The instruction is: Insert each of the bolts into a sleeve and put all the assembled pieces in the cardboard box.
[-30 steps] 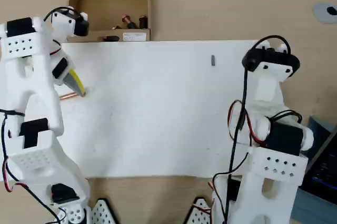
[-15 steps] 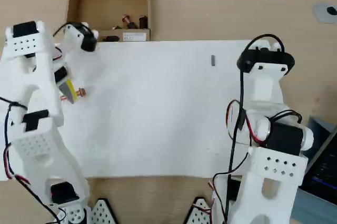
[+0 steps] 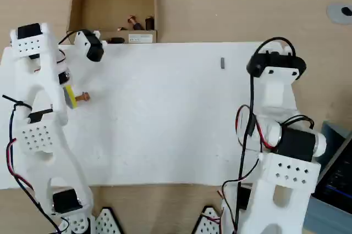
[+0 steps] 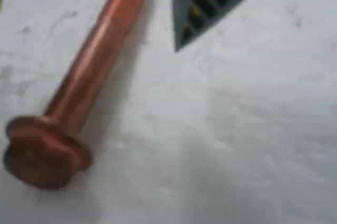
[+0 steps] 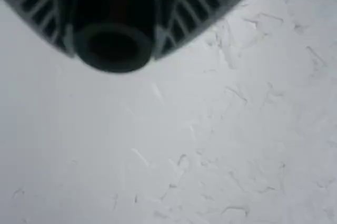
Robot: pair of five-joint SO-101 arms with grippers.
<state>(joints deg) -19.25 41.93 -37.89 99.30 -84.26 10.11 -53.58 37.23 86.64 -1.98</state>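
**Left side of the white mat (image 3: 165,135).** The left claw (image 3: 70,96) is low over the mat with its fingers spread. A copper bolt (image 4: 79,98) lies flat on the mat with its head pointing right. Its shank runs beside one ribbed finger (image 4: 210,3), with a gap between them.

**Right side of the mat.** The right claw (image 5: 115,34) is pinching a black sleeve (image 5: 111,56). The sleeve is held over the mat with its open end clear of the fingers.

**Farther back, right of centre.** A small grey piece lies alone on the mat, near its far edge.

**Far left.** The cardboard box (image 3: 73,3) stands open on the tan worktop (image 3: 231,14), just beyond the mat's far edge. Copper and dark pieces (image 3: 135,22) lie inside against its near wall.
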